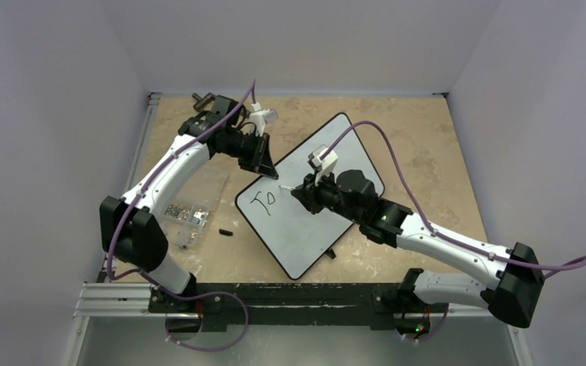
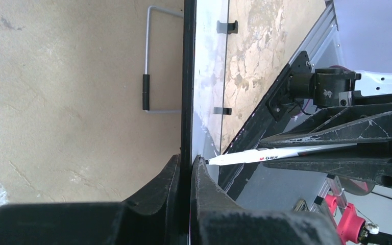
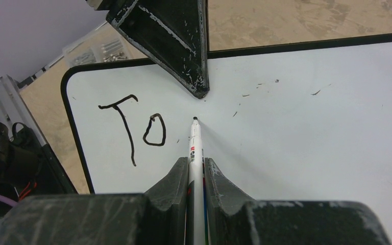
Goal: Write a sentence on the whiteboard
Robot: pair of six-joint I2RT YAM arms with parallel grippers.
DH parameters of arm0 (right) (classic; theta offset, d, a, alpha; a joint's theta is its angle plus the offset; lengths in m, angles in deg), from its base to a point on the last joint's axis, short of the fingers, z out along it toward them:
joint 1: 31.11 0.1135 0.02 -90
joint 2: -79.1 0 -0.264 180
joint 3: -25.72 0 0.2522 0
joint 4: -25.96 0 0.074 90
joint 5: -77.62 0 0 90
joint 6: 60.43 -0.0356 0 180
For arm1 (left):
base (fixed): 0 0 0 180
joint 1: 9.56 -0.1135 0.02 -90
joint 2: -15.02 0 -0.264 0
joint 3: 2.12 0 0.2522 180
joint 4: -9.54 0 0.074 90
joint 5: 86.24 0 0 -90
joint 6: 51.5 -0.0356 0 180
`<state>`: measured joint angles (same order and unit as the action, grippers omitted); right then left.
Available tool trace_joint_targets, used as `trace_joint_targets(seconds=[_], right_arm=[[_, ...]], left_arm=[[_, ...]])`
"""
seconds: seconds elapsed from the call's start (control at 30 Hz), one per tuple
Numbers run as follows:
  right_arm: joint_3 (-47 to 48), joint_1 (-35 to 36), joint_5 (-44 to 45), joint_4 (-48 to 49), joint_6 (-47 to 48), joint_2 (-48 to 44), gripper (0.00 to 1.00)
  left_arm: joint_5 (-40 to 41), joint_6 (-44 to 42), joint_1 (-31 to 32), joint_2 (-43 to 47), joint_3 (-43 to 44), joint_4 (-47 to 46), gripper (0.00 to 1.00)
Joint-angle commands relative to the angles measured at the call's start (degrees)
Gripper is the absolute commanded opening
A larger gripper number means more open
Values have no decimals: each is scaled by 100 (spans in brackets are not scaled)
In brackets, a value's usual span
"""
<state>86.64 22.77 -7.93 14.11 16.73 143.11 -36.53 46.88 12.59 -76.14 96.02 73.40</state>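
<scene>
Right wrist view looks down the right gripper (image 3: 196, 166), whose two black fingers are clenched on a white marker (image 3: 196, 145) that sticks out straight ahead of them. Its black tip is at the surface of the whiteboard (image 3: 296, 127); whether it actually touches cannot be told. Just left of that tip sits the sentence (image 3: 127, 137), so far only a tall slanted "T" and a small "o" in thin black strokes. They lie near the board's rounded corner, which is further left of the marker. Ahead of the tip and slightly right, a scuffed black finger of the other arm presses down on the board's far rim.

From the left wrist camera, the left gripper (image 2: 186, 161) is clamped on that black rim, one finger on each face, and the board runs away from it edge-on. The marker comes in from the right of these fingers, its tip close beside them on the white face. On the opposite side of the rim shows a bent wire loop (image 2: 148, 61) with a black sleeve.

From above, the board is held slanted above the tan table (image 1: 420, 152) between the two grippers. A clear box of screws (image 1: 191, 213) and a small black cap (image 1: 225, 231) lie inside the bend of the left gripper's arm, near the board's lettered corner.
</scene>
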Motion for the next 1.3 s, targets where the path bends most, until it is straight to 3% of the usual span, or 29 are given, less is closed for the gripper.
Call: trace_joint_targets(seconds=[0.0,0.7,1.27], right_arm=[[160,-19,-132,257,-30,105,0],[-350,-12,-722,106,-22,-117,0],[-181,-25,265,-51,-203,-146,0]], left_arm=[[671,-144,-36,246,59,-116,0],[675,-144,-28,263,70,-120,0],[674,-135,-18,260,52,-124,0]])
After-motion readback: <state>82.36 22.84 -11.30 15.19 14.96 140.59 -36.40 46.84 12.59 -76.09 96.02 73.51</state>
